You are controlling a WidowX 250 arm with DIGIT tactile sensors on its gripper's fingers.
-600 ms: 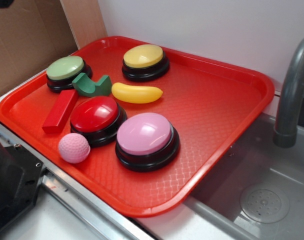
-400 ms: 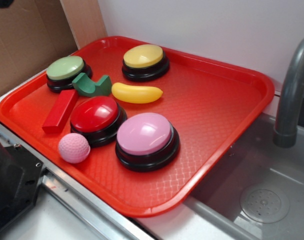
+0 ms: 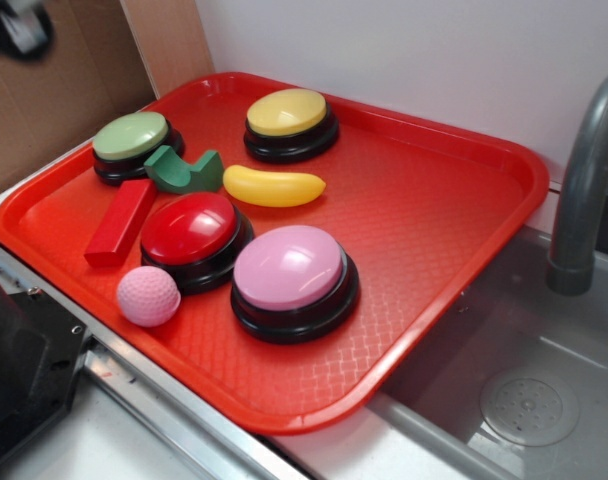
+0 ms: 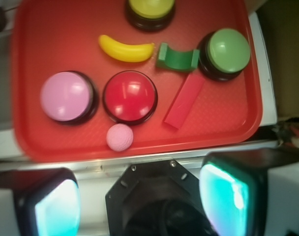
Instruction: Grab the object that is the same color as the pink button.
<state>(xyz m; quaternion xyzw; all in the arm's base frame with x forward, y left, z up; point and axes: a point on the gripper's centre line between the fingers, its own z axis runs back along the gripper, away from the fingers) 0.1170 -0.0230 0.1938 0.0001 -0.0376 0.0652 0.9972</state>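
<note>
The gripper (image 4: 139,196) hung high above the red tray (image 4: 41,147), jaws spread wide and empty, giving a full view for choosing. The pink ball (image 4: 120,136) sat just beside the red button (image 4: 129,96), near the pink button (image 4: 66,96), at the tray's near edge.

A: Carrier: red tray (image 3: 454,200), textured floor, raised rim; it sits beside a grey sink (image 3: 524,400) on a white tabletop (image 3: 134,445).

B: Contents lying on the tray?

A: Four dome buttons on black bases: green button (image 3: 132,138), yellow button (image 3: 287,114), red button (image 3: 190,230), pink button (image 3: 290,270); red and pink just beside each other.

B: Loose items?

A: Yellow banana (image 3: 274,186) mid-tray; green arch block (image 3: 184,172) beside the green button; red bar (image 3: 120,222) left of the red button; pink golf ball (image 3: 149,296) near the front rim, beside the red button's base.
</note>
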